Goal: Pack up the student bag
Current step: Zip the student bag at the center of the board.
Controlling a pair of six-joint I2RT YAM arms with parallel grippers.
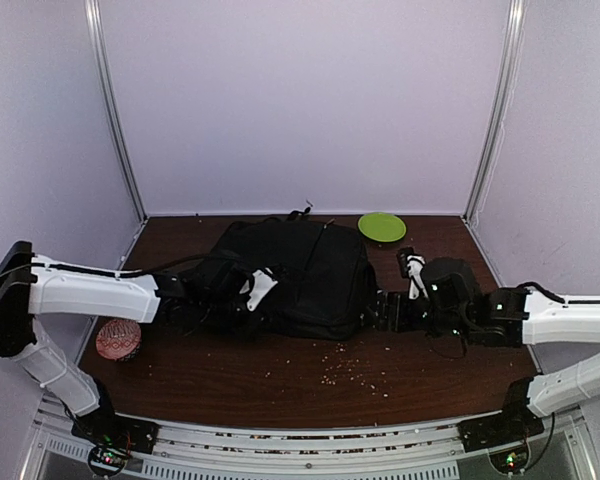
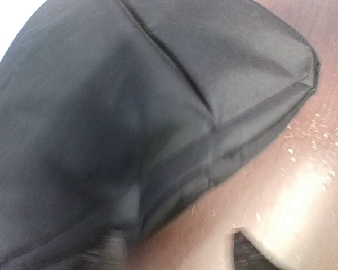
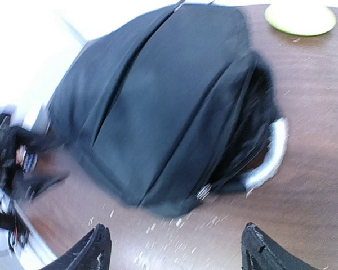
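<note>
The student bag [image 1: 300, 272], a large black backpack, lies flat in the middle of the brown table. My left gripper [image 1: 252, 296] is at the bag's near left side. In the left wrist view the bag [image 2: 129, 112] fills the frame, and the left gripper [image 2: 180, 256] is open with one finger against the bag's edge. My right gripper [image 1: 385, 310] is open and empty just off the bag's right end. In the right wrist view the bag [image 3: 158, 107] lies ahead of the open right gripper [image 3: 180, 253], with its grey handle [image 3: 272, 154] at the right.
A lime green plate [image 1: 381, 226] sits at the back right and also shows in the right wrist view [image 3: 299, 18]. A red patterned round object [image 1: 118, 339] lies at the near left. Pale crumbs [image 1: 345, 368] are scattered on the table in front of the bag.
</note>
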